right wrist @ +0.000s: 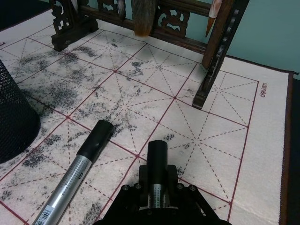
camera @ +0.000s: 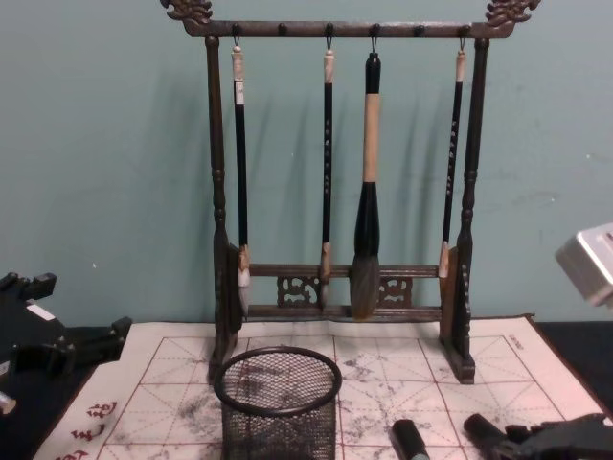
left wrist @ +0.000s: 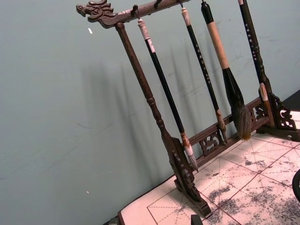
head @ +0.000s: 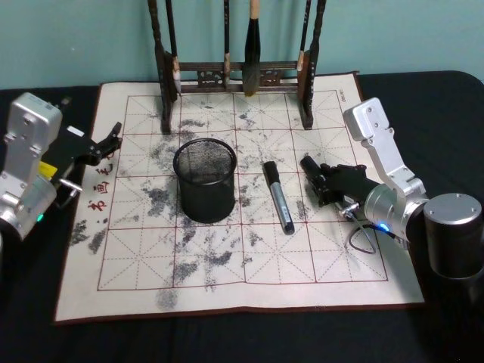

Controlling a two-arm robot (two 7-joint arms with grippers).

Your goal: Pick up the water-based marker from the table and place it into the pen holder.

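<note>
My right hand (head: 316, 180) sat low over the mat (head: 227, 291) on the worktop (head: 227, 340) — closed on a marker. Another marker (head: 277, 197) lay flat just to its left, not touching it. The pen holder (head: 204, 203) stood upright beyond the marker. My left hand (head: 110, 142) was parked far left — apart, empty.

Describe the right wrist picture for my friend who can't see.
The right gripper holds a marker over the gridded mat, black cap forward. A second marker lies on the mat beside it, apart from the mesh pen holder, and the wooden brush rack stands behind.
</note>
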